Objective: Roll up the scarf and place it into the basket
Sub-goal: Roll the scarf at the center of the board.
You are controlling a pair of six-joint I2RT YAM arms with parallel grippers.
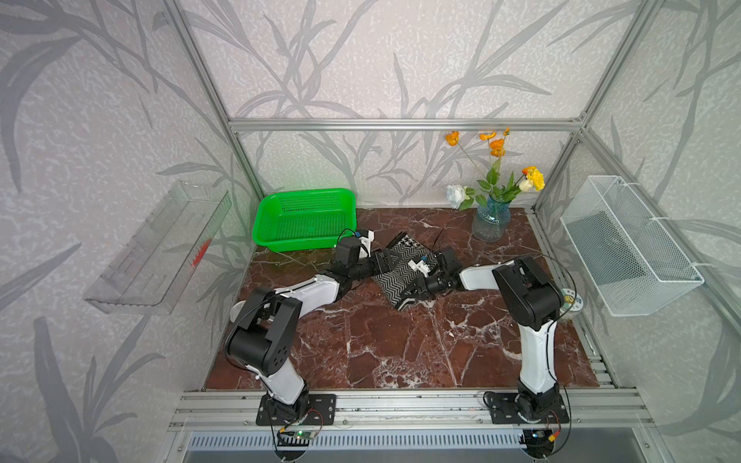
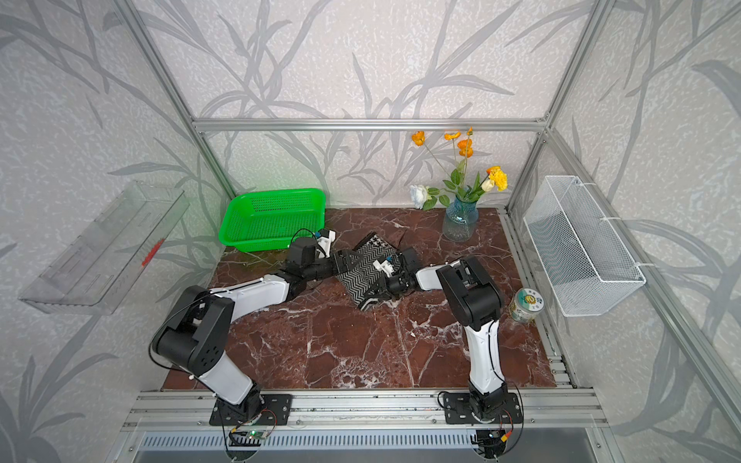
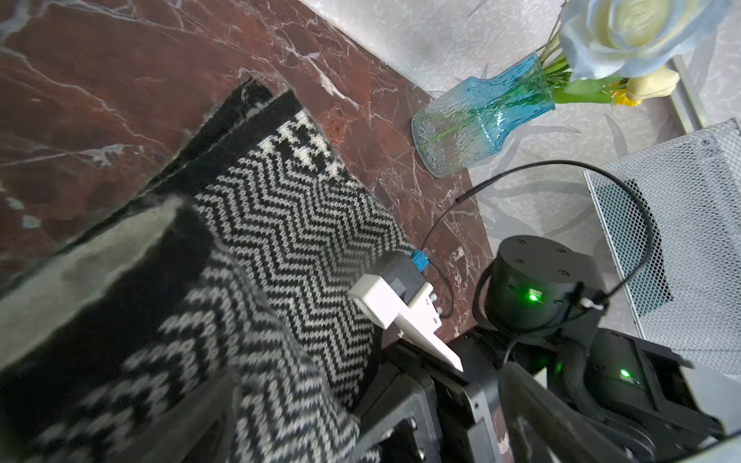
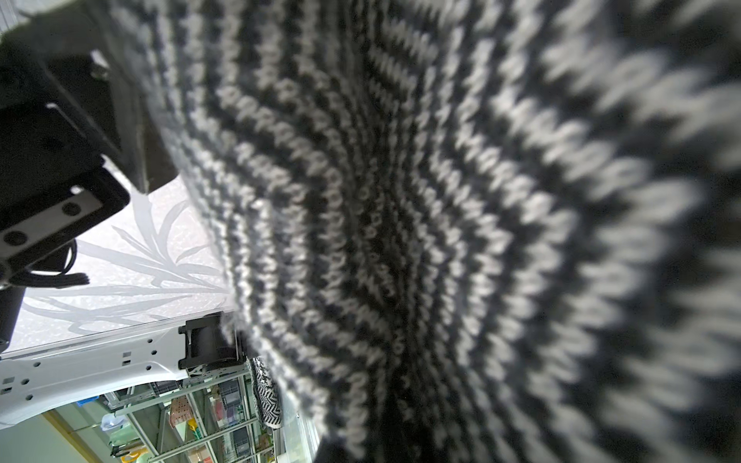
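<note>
The black-and-white scarf (image 1: 405, 256) (image 2: 369, 260) lies folded into a thick bundle mid-table, zigzag face up, with a houndstooth patch at its far end (image 3: 304, 148). My left gripper (image 1: 385, 260) (image 3: 304, 401) stands open at the bundle's left edge, and a raised fold of scarf fills the gap between its fingers. My right gripper (image 1: 409, 294) (image 2: 375, 292) is shut on the scarf's near end. In the right wrist view the knit (image 4: 441, 200) hangs over the camera and hides the jaws. The green basket (image 1: 296, 244) (image 2: 264, 244) sits at the back left, with nothing in it.
A blue glass vase of flowers (image 1: 491, 222) (image 3: 477, 120) stands at the back right. A tin can (image 2: 526, 305) sits by the right arm's elbow. A white wire basket (image 1: 629, 248) hangs on the right wall and a clear tray (image 1: 160, 248) on the left wall.
</note>
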